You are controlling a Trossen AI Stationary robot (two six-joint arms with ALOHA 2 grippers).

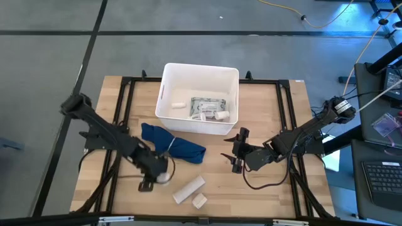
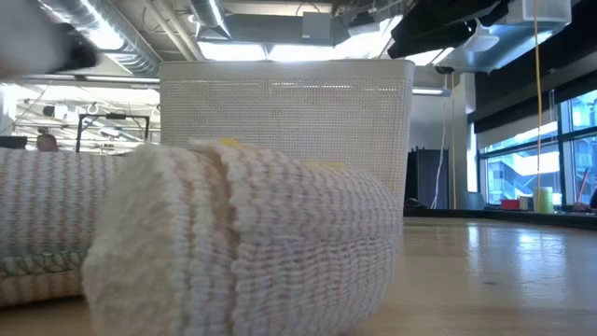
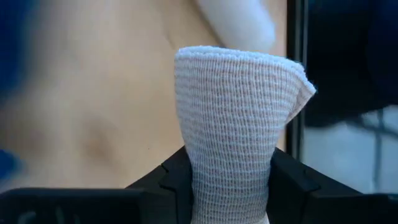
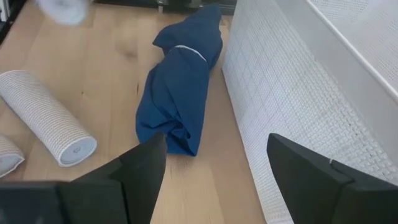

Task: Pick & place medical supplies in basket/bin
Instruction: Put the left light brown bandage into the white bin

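Bandage roll [image 3: 233,130] fills your left wrist view, clamped between the left pincer [image 1: 161,174] fingers.

Your overhead view places that pincer near 7 o'clock on the worktop [image 1: 276,188], beside the blue cloth [image 1: 173,148]. The white bin [image 1: 166,94] at 12 o'clock holds a grey packet [image 1: 207,107] whose print you can't read. Two more rolls [image 1: 189,189] lie at 6. The right wrist view shows the right pincer [image 4: 214,168] standing apart, empty; the low view is mostly blocked by rolls.

A pale wooden plank tabletop [image 1: 276,188] stands on a grey concrete floor [image 1: 125,37] crossed by dark lines — silver ceiling ducts [image 2: 103,37], bright strip lights [image 2: 252,28], tall windows [image 2: 522,159] at one side.
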